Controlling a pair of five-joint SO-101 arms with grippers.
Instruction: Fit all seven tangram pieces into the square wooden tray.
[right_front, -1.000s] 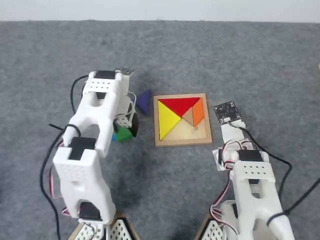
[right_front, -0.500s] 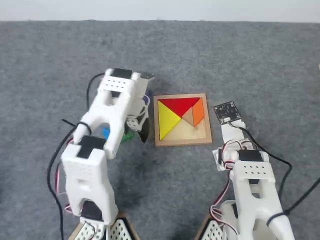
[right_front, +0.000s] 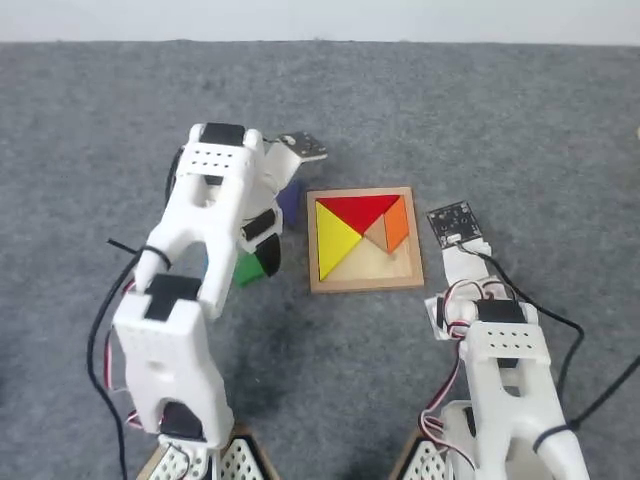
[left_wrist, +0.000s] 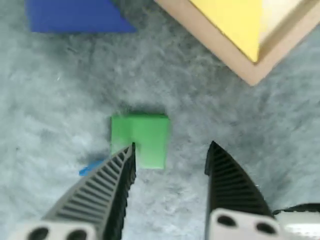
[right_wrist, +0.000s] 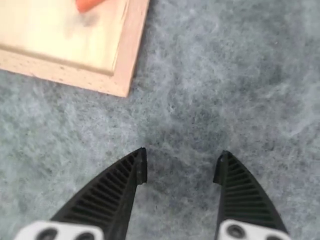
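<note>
Grey felt-topped table (right_front: 480, 130), seen from high view w/ two white arms at the near edge.

Left fingers (left_wrist: 115, 185): spread wide, nothing held. They are hung over the felt just above the green square (left_wrist: 140, 140). One tip is seen over the square's corner; contact can't be told. The other tip is over bare felt beside it. A light blue piece (left_wrist: 92, 167) is partly hidden behind the first finger. A dark blue piece (left_wrist: 75, 15) is laid farther off, near the tray (left_wrist: 250, 70) corner.

Right fingers (right_wrist: 120, 185): also spread apart, nothing held, over bare felt near a tray corner. A bit of the orange piece (right_wrist: 92, 4) is seen inside that corner.

Tray, high view: set flat approx mid-table, between the arms. Four pcs are seated in it:
- red triangle (right_front: 357, 210) along the far side
- yellow triangle (right_front: 335, 245) along the left-arm side
- orange piece (right_front: 397, 225) along the right-arm side
- small brown triangle (right_front: 375, 235) between red and orange

The near part of the tray floor is left bare. Green, dark blue and light blue pcs are outside, on the left-arm side.
</note>
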